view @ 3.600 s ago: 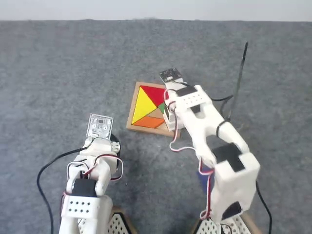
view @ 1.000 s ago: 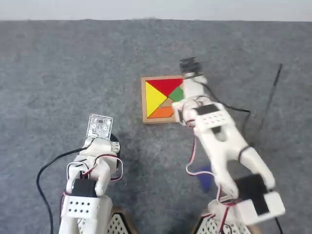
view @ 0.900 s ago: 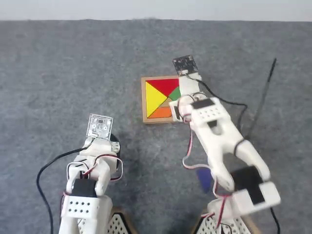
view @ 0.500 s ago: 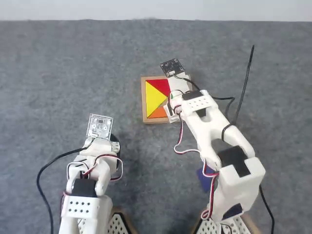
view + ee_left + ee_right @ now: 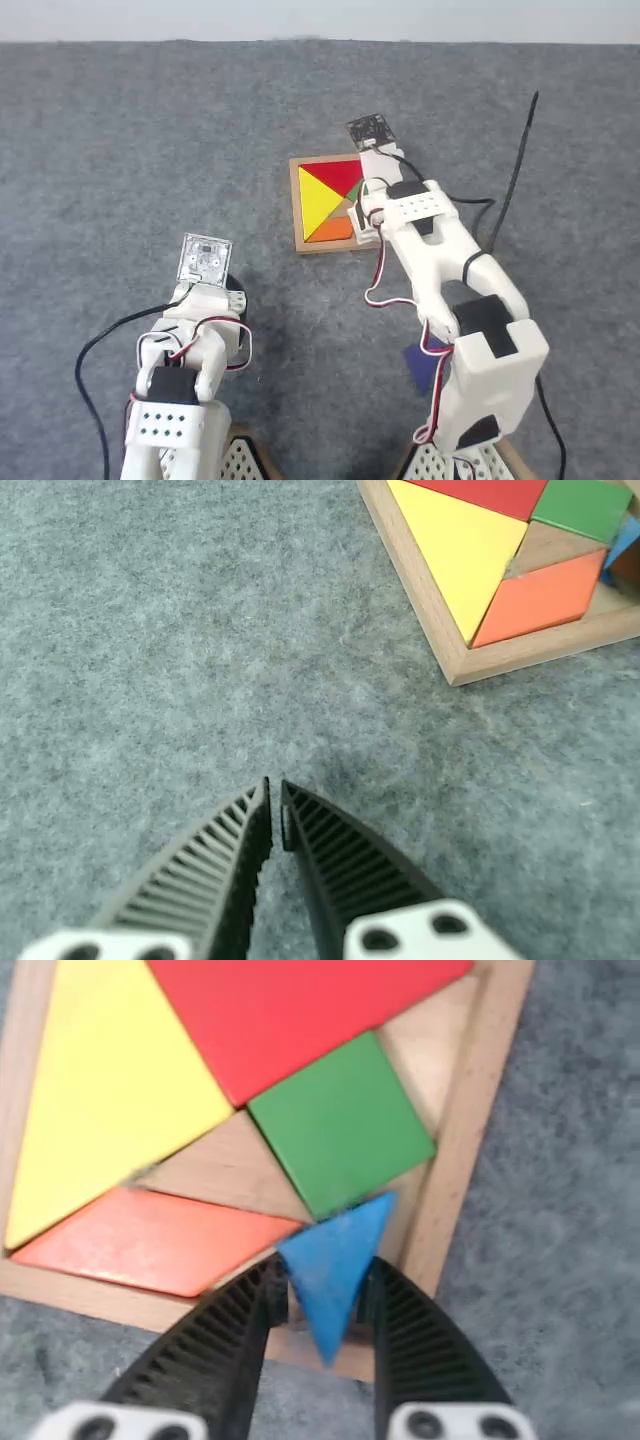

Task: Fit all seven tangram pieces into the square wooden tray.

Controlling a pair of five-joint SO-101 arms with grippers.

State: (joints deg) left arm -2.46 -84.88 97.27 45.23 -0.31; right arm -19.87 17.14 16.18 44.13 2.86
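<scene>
1. Tray (image 5: 490, 1110) on grey mat (image 5: 120, 130), holding yellow triangle (image 5: 110, 1100), red triangle (image 5: 290, 1010), green square (image 5: 340, 1125) and orange parallelogram (image 5: 150, 1240).
2. Right gripper (image 5: 322, 1275) clamped on blue triangle (image 5: 335, 1260), whose tip is at the green square's corner.
3. Left gripper (image 5: 275, 795) closed and empty above the mat, well apart from the tray.
4. Dark blue shape (image 5: 420, 365), possibly another piece, beside the right arm's base.

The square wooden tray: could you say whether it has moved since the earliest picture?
Yes. The square wooden tray turned parallel to the grey mat's far edge and shifted away from the left arm.
</scene>
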